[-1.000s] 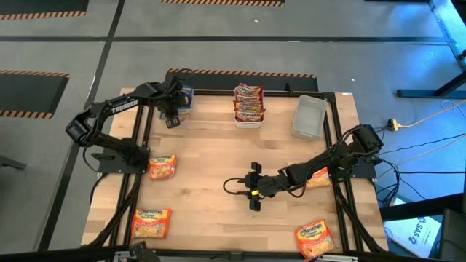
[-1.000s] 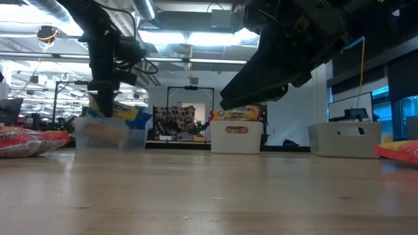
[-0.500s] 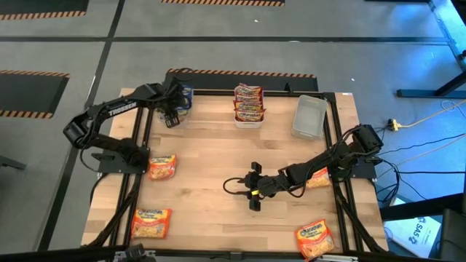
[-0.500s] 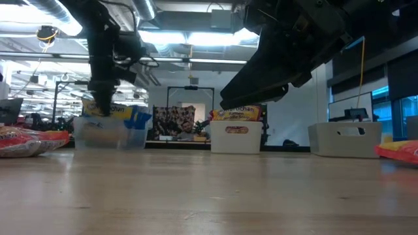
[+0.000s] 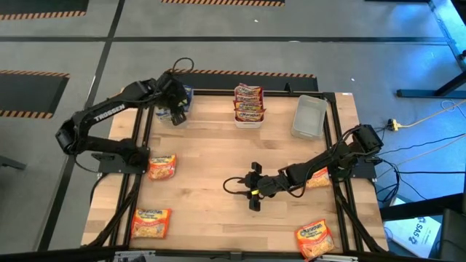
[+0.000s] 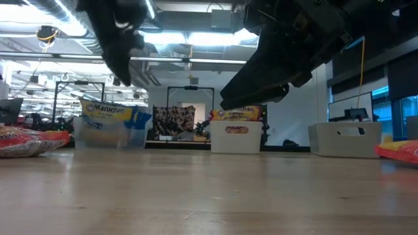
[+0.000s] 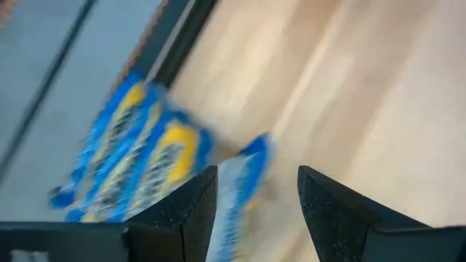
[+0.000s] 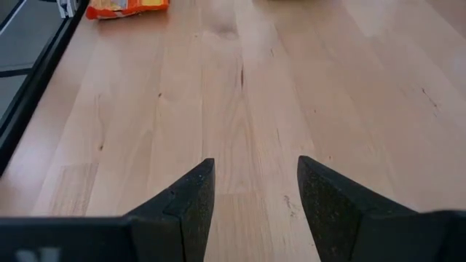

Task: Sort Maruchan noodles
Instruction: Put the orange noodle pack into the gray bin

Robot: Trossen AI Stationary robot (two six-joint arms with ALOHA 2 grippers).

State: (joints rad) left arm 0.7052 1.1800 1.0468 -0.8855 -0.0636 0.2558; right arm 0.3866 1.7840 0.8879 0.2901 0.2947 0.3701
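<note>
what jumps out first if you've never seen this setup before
Probably the two dark arms over the pale wooden table: the left tool hangs open above the clear plastic bin of blue-white crinkly noodle packets at the far left corner, and the right tool sits open and empty low over the table's middle. Next, the bright orange-yellow flat noodle packets scattered along both side edges, and the red-maroon packets stacked in a bin at the far edge.

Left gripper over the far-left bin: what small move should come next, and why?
Probably swing the left gripper back toward the orange packet lying loose near the table's left edge. Its fingers stand open with nothing between them, the blue packets sit in the clear bin, and the right gripper waits open and empty mid-table.
</note>
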